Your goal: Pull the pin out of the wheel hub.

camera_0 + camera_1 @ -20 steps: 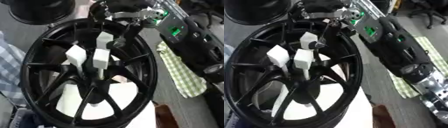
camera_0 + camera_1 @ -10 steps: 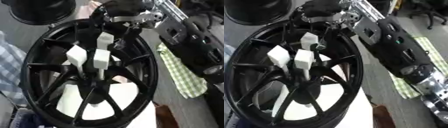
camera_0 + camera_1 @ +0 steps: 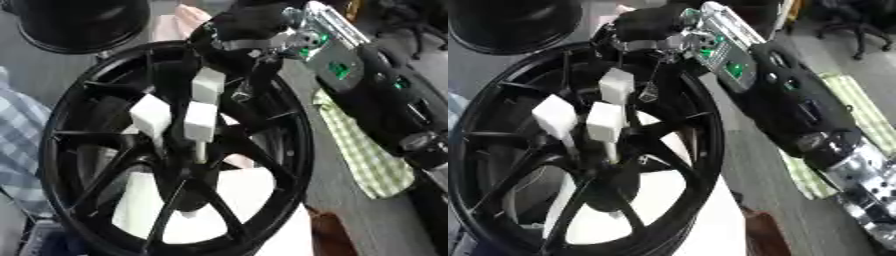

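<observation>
Here the black wheel hub [image 3: 175,150] fills most of both views, its spokes running out from a dark centre toward a deep rim, with a white surface [image 3: 254,200] showing through the gaps at about five o'clock. Three white block-topped pins stand near the centre: one white pin [image 3: 150,116] at about ten o'clock of the hub centre, a second pin [image 3: 199,122] just beside it toward twelve o'clock, and a third pin [image 3: 208,85] farther up toward the rim at twelve o'clock. The right hand [image 3: 654,25] comes in from the upper right on its black and silver arm [image 3: 798,110] and sits over the rim at twelve o'clock, right above the third pin; its dark fingers merge with the black rim, so I cannot tell whether they are spread or curled, nor whether they touch the pin. A green checked cloth [image 3: 367,155] lies at three o'clock, beside the wheel and partly under the arm. Another dark round wheel [image 3: 83,25] sits at eleven o'clock, beyond the hub.
</observation>
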